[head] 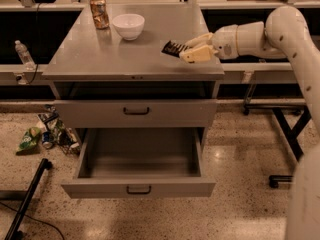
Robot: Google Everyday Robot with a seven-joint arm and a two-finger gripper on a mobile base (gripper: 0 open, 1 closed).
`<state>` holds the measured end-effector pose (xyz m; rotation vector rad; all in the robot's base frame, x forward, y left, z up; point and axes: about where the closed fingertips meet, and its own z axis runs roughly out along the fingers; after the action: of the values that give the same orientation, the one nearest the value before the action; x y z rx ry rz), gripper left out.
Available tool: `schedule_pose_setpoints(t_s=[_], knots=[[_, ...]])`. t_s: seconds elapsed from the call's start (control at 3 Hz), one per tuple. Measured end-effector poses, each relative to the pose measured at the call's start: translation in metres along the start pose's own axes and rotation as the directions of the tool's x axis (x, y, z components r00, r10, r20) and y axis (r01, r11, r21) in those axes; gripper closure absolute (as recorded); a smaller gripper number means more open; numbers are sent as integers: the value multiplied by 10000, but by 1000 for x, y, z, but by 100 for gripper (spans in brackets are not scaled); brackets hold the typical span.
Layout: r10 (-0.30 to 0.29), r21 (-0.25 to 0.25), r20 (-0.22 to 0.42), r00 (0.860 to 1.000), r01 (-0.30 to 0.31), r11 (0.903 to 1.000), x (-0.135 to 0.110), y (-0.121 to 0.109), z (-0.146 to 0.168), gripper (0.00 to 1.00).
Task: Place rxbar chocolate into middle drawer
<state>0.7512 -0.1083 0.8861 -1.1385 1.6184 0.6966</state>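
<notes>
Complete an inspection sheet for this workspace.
Surface: grey metal cabinet top, flat.
Job's things: dark rectangular snack bar at the top's right side, held; lower grey metal drawer pulled open, nothing seen inside.
Clutter: orange drink can and white bowl at the top's back.
Gripper: cream two-finger gripper over the top's right side, shut on the snack bar.
Cables: thin dark cable on the floor, lower left.
Surroundings: upper grey drawer partly open; green bag on the speckled floor, left; clear plastic bottle on the left ledge.
</notes>
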Motion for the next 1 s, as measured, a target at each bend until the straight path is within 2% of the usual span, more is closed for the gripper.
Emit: schedule_pose_setpoints(t_s=[0.33, 0.67, 1.0], knots=[[200, -80, -379, 9991, -203, 9998, 32, 32, -10, 100], [532, -453, -1401, 9887, -601, 9972, 112, 96, -8, 100], [645, -534, -1488, 9868, -732, 9959, 121, 102, -3, 100]])
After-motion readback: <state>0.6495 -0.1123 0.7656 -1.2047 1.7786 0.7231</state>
